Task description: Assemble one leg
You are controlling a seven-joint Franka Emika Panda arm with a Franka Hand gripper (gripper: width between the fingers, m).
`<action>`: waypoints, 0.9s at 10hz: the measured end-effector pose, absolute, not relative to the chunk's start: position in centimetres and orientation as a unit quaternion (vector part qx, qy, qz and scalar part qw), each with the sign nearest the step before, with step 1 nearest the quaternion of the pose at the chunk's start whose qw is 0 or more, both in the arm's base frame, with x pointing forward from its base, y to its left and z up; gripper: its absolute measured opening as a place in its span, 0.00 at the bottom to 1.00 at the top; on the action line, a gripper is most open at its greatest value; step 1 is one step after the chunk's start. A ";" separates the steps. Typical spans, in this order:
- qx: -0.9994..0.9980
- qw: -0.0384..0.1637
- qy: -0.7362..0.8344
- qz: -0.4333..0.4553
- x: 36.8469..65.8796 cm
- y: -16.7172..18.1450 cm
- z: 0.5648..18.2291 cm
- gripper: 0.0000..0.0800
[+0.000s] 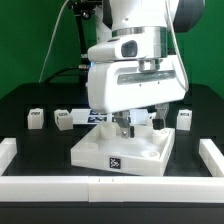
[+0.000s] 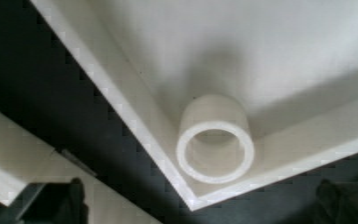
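The white, stubby, round plastic socket stands upright at one corner of the large flat white square panel with a raised rim, apparently empty. The two-finger gripper hangs above with its fingers spread wide and holding nothing, judged ready to grip a leg.

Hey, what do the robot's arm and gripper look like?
The arm is glossy white and rounded, with dark joint bands. Its wrist block is boxy and white, with a grey ring. The gripper has short dark fingers. A black cable runs behind.
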State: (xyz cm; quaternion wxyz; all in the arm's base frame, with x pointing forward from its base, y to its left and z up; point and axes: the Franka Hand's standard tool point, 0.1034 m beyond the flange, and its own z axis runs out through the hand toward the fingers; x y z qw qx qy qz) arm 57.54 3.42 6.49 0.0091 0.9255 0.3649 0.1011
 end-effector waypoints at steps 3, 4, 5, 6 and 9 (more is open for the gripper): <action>0.925 0.009 0.365 0.101 57.5 3.4 6.5 0.81; 0.925 0.009 0.365 0.101 57.5 3.4 6.5 0.81; 0.925 0.009 0.365 0.101 57.5 3.4 6.5 0.81; 0.925 0.009 0.365 0.101 57.5 3.4 6.5 0.81; 0.902 0.019 0.420 0.097 56.6 3.7 7.0 0.81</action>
